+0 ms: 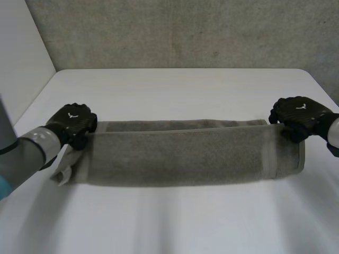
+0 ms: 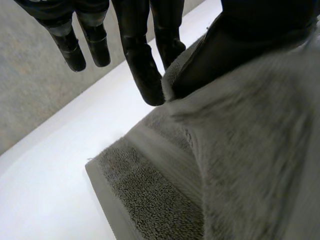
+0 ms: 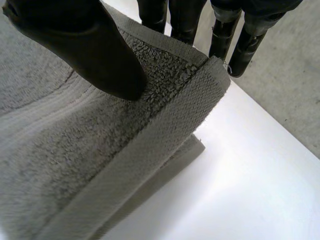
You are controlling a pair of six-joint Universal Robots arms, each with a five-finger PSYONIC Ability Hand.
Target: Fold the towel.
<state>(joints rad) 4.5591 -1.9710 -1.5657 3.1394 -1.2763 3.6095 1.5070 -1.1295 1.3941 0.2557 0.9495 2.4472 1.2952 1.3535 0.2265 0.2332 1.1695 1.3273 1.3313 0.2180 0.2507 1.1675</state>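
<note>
I judge the towel (image 1: 180,153), lying across the middle of the surface (image 1: 175,87), soft, limp and light, best held where my left hand (image 1: 74,120) and right hand (image 1: 299,114) each pinch a top-layer end corner, thumb against fingers.

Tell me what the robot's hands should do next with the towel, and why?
Probably carry both pinched corners slightly farther away and lay them down: the left hand and right hand hold the upper layer of the towel lifted, and a strip of the lower layer shows beyond it.
</note>
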